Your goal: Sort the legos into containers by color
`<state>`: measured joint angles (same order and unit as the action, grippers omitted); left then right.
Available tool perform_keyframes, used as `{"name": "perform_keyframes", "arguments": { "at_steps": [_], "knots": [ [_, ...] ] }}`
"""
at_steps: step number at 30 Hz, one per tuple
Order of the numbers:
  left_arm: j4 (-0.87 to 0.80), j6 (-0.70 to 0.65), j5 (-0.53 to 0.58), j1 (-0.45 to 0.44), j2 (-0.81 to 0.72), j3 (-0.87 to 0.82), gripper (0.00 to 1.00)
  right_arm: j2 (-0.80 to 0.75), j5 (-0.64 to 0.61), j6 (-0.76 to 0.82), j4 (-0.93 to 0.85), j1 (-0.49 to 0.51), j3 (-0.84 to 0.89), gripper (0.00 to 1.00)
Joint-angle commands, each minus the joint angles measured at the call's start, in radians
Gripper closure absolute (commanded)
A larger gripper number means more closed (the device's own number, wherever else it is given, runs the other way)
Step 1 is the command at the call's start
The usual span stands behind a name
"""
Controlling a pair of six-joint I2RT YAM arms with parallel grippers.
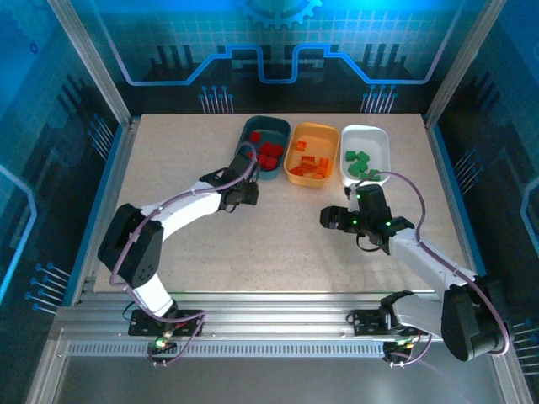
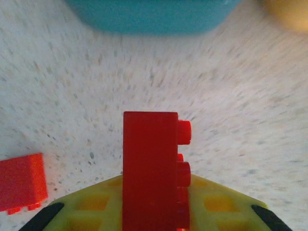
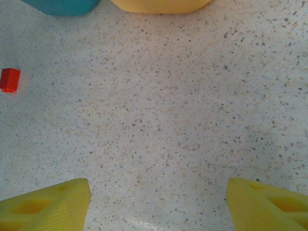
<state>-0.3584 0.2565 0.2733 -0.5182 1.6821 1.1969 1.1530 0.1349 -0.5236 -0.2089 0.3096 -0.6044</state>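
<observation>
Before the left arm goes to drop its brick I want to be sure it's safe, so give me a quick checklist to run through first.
1. Grip: the left gripper is shut on the red brick: ok.
2. Colour match: the teal tray already holds red bricks: ok.
3. Path: the teal tray lies straight ahead of the held brick, with bare table between: ok.
4. Other arm: the right gripper is open, empty and apart from the left arm: ok.
5. Sorting finished after this drop: not ok, a loose red brick lies on the table.
</observation>
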Motion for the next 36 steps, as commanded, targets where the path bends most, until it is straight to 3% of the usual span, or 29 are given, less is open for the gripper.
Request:
{"name": "perform_keyframes", "arguments": {
  "at_steps": [1,5,9,12,14,16,18,23,27,30,36],
  "knots": [
    [-0.008,-0.009,0.001,0.021,0.080,0.157,0.73,0.013,0.000,-0.016,0.009,0.018,-0.013,0.24],
    [-0.074,-0.014,-0.036,0.046,0.283,0.405,0.78,0.003,-0.015,-0.016,-0.006,0.015,-0.021,0.24],
    [-0.109,-0.003,-0.036,0.068,0.428,0.605,0.74,-0.012,-0.015,-0.010,-0.034,0.009,-0.039,0.24],
    [-0.186,-0.003,-0.045,0.090,0.522,0.751,0.58,-0.023,-0.017,0.015,-0.074,0.005,-0.066,0.24],
    [-0.226,-0.019,-0.034,0.099,0.551,0.820,0.34,-0.028,-0.020,0.036,-0.110,0.003,-0.088,0.24],
    [-0.237,-0.026,-0.030,0.107,0.529,0.837,0.18,-0.042,-0.027,0.043,-0.124,0.002,-0.091,0.24],
    [-0.212,-0.026,-0.023,0.111,0.469,0.791,0.07,-0.055,-0.025,0.036,-0.121,0.002,-0.084,0.24],
    [-0.159,0.030,0.023,0.126,0.248,0.518,0.02,-0.055,-0.005,0.015,-0.087,0.016,-0.060,0.24],
    [-0.134,0.208,0.005,0.184,0.090,0.164,0.02,-0.024,-0.009,0.007,-0.057,0.042,-0.051,0.24],
    [-0.087,0.269,0.000,0.218,0.027,-0.047,0.03,0.017,0.000,0.001,-0.026,0.064,-0.052,0.24],
    [-0.058,0.256,-0.028,0.236,0.079,-0.147,0.08,0.120,0.003,0.013,-0.004,0.116,-0.107,0.24]
  ]
}}
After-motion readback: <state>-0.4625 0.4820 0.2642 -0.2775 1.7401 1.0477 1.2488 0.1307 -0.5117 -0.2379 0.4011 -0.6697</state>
